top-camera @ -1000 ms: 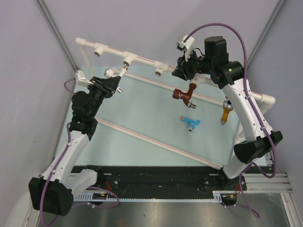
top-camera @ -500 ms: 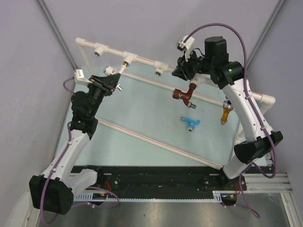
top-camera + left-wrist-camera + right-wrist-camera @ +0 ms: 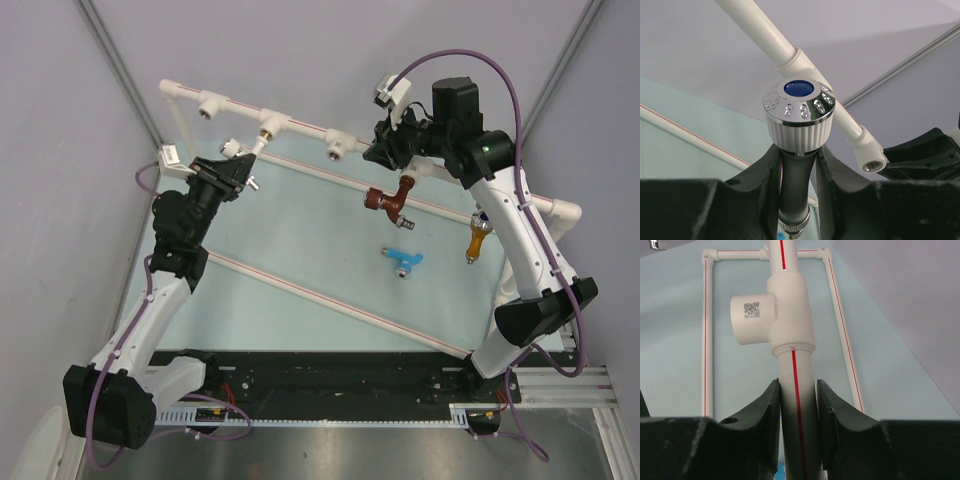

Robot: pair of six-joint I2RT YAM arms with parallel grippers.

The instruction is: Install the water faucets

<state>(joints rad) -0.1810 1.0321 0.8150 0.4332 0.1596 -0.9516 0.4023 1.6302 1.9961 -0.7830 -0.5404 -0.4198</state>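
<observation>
White-knobbed faucet [image 3: 798, 107] is clamped by its stem in the left gripper [image 3: 799, 172], near the far left corner of the pale green mat [image 3: 300, 230]. Its metal end is aimed at the second tee socket [image 3: 270, 127] on the pipe frame's top rail [image 3: 305, 126]. Over the last second the left wrist has rolled slightly while the faucet head barely shifted, so this reads as threading it in, mid-turn. Whether the threads have bitten is hard to tell from above. Right gripper [image 3: 797, 410] hasn't moved, jaws pressed onto the top rail just below a QR-marked tee [image 3: 785, 315], bracing the frame. Brown faucet [image 3: 388, 202] and orange-yellow faucet [image 3: 477, 238] hang from the frame toward the right edge, likely already in. Light blue faucet [image 3: 402, 260] lies loose on the mat right of centre. Knob: ribbed matte plastic skirt, mirror chrome cap, blue disc on top. Rail: smooth white round tube with a red stripe along it.
</observation>
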